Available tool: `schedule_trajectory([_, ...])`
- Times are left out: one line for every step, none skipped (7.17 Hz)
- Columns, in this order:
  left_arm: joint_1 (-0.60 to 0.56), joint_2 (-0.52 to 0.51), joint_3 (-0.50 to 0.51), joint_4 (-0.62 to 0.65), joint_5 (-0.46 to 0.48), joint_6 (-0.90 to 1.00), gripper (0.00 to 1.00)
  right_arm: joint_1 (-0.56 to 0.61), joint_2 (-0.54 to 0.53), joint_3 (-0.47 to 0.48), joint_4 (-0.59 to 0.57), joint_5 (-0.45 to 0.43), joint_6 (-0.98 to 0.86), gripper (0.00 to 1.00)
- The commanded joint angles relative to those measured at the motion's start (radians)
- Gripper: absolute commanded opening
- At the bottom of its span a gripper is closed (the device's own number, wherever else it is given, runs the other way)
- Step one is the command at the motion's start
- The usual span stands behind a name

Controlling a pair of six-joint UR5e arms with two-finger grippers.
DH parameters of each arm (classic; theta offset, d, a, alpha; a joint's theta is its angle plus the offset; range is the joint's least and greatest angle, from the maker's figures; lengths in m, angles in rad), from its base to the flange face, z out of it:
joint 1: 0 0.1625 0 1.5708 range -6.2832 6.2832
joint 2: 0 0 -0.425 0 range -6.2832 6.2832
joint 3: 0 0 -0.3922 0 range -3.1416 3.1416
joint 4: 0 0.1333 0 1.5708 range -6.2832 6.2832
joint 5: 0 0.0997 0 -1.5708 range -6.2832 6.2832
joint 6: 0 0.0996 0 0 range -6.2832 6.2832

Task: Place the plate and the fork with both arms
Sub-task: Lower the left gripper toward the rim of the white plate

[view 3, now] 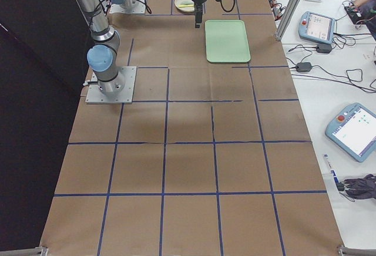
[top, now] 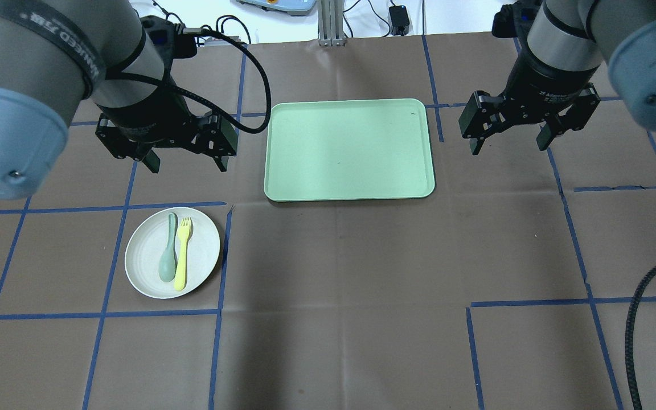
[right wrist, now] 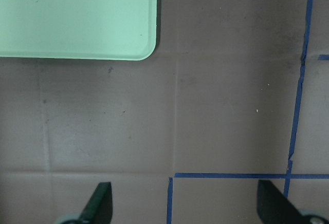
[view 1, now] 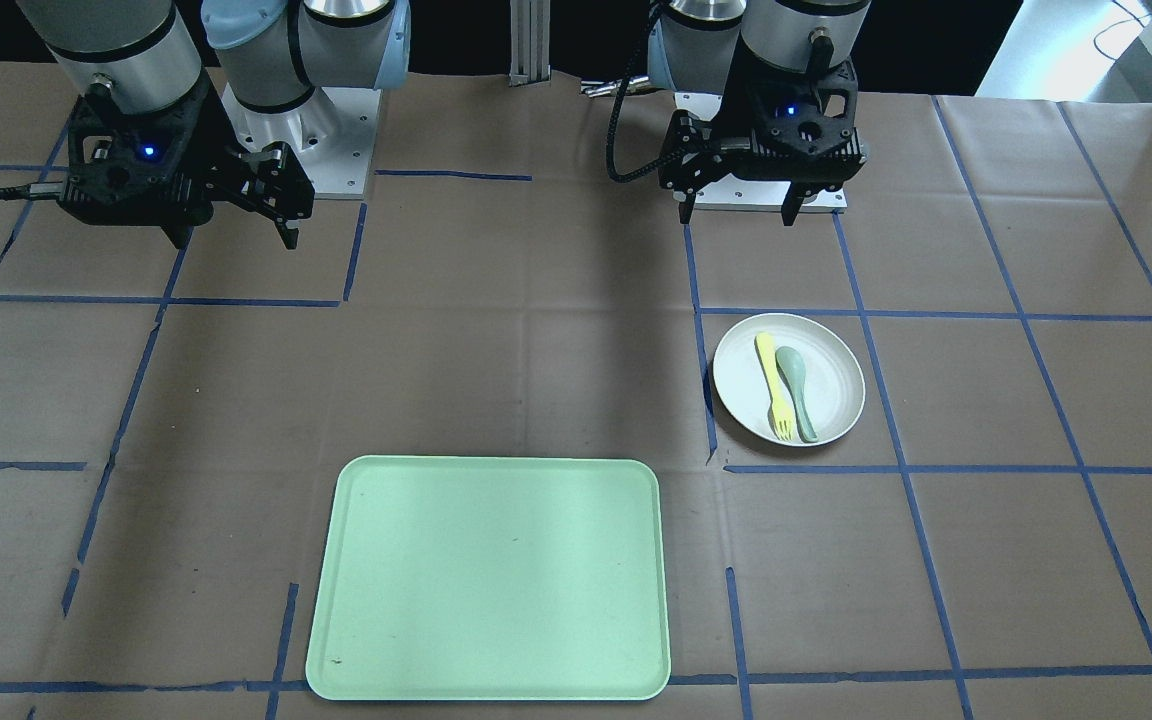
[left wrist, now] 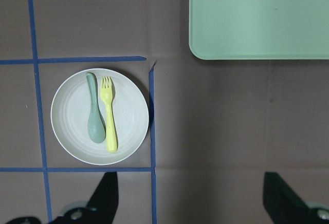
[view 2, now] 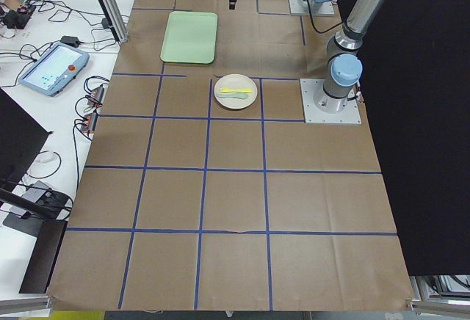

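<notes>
Your left tool [top: 188, 165] and right tool [top: 508, 147] hang spread apart, empty: fork [top: 182, 256] and spoon [top: 167, 256] lie on the plate [top: 203, 250], awaiting pickup.

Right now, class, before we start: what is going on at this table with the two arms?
Nothing is being held yet. The left gripper and the right gripper both hang open above the brown paper-covered table. The round off-white plate sits on the robot's left side, with the pale-yellow plastic fork and a grey-green spoon lying side by side on it. The rectangular mint-green tray lies apart, between the two grippers.
</notes>
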Motion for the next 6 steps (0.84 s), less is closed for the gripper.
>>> schedule_trajectory([0.109,0.006,-0.204,0.169,-0.003,0.155,1.0,0.0,0.0,0.0,0.0,0.0,0.0,1.0])
schedule_trajectory([0.182,0.025,-0.299,0.283,-0.005,0.28,1.0,0.0,0.0,0.0,0.0,0.0,0.0,1.0])
schedule_trajectory([0.283,0.021,-0.335,0.299,-0.012,0.368,1.0,0.0,0.0,0.0,-0.001,0.0,0.0,1.0])
schedule_trajectory([0.365,0.006,-0.337,0.298,-0.011,0.474,1.0,0.0,0.0,0.0,0.0,0.0,0.0,1.0])
schedule_trajectory([0.447,-0.011,-0.345,0.295,-0.012,0.571,1.0,0.0,0.0,0.0,0.0,0.0,0.0,1.0])
schedule_trajectory([0.503,-0.033,-0.389,0.316,-0.07,0.61,1.0,-0.002,0.0,0.0,0.0,0.0,0.0,1.0])
